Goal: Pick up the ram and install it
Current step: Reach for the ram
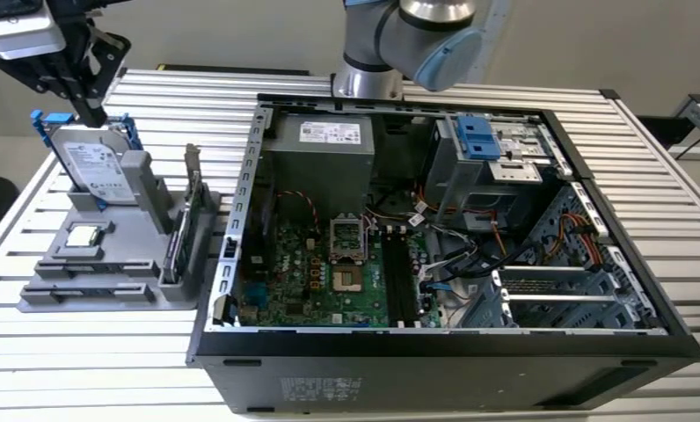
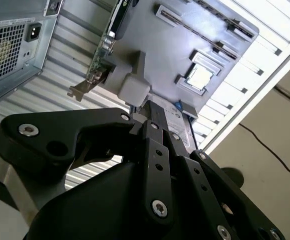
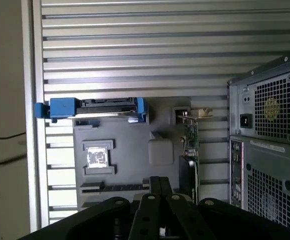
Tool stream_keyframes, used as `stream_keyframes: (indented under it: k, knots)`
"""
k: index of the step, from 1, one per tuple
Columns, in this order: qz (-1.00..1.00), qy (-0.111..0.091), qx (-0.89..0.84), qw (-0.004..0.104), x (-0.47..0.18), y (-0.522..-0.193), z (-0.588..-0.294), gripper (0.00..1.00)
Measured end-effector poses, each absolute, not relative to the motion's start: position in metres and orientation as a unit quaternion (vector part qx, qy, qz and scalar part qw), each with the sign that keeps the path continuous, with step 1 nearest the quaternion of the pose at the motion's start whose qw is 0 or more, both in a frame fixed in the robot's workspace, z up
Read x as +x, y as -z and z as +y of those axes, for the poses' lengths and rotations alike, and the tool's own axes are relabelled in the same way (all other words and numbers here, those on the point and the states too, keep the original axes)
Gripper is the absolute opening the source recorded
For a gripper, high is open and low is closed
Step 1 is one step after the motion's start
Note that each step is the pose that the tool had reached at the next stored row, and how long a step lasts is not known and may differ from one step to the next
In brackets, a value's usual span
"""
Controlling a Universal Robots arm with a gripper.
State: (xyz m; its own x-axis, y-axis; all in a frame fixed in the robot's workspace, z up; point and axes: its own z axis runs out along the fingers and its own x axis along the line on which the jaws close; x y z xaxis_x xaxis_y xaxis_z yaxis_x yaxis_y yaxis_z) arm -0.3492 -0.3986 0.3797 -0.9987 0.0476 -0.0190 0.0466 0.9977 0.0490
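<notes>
Slatted metal worktop [image 1: 631, 176], with the open computer case [image 1: 444, 352] towards the exterior view's right edge and a grey parts holder [image 1: 45, 299] by its left edge. We're at the very start of the pick: the gripper [image 1: 94, 114] hangs high over the holder's far end, right above the hard drive [image 1: 92, 167] in its blue caddy, touching nothing. Fingers look drawn together, nothing between them.

And the ram [image 3: 116, 188]? It stands on its long side in its groove along the holder's edge opposite the drive, in the first wrist view just off the fingertips, untouched. The motherboard's long black slots [image 1: 395, 281] sit bare inside the case, so nothing is installed.

By my reading, a clean pick calls for parting the fingers, travelling across the holder to the stick, squaring up across its narrow width and coming straight down.
</notes>
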Motion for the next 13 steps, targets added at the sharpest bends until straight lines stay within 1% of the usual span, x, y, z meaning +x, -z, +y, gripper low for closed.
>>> stream_keyframes:
  k: [13]
  knots:
    - [0.999, -0.024, 0.023, 0.01, -0.3555, -0.3797, -0.3983, 0.0]
